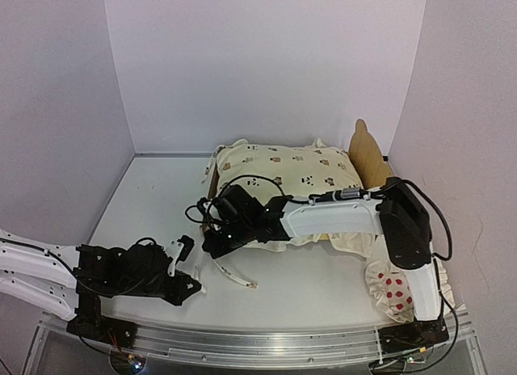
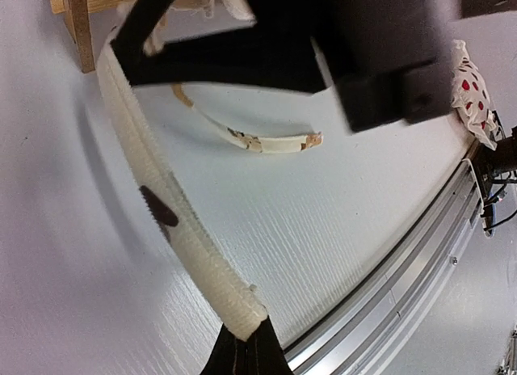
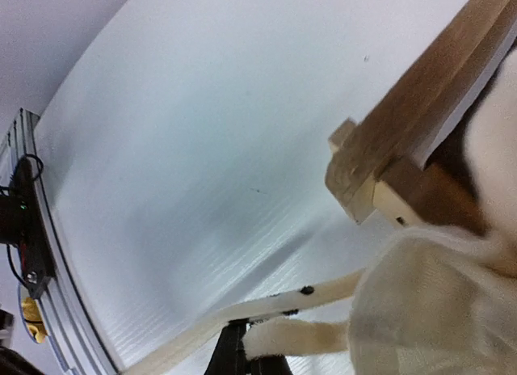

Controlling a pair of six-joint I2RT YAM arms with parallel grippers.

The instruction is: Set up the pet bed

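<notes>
The bed [image 1: 370,158] is found at the back centre of the desk [image 1: 323,290], its long side across the overhead view and its headboard at the right end. The right hand [image 1: 212,242] is placed at the bed's near left corner, just beside the corner rail [image 3: 420,120]. It is clenched; a cream strap is seen at its fingertips, but a grip on that strap cannot be confirmed.

The left hand [image 2: 246,355] is held low over the near left of the desk, apart from the bed. It is clenched on the end of a strap [image 2: 174,221], which is raised off the desk and runs towards the bed corner.

The frame is made of pale plywood with square-cut edges and visible layers; the headboard is tall and rounded at the top. The cover is soft, cream, ruffled and printed with small dark figures. The held strap is cream, ribbed and marked by one dark patch. A second strap [image 2: 266,141] lies curved and flat on the desk. A red-dotted white pillow [image 1: 392,292] is noted beside the right arm's base.
</notes>
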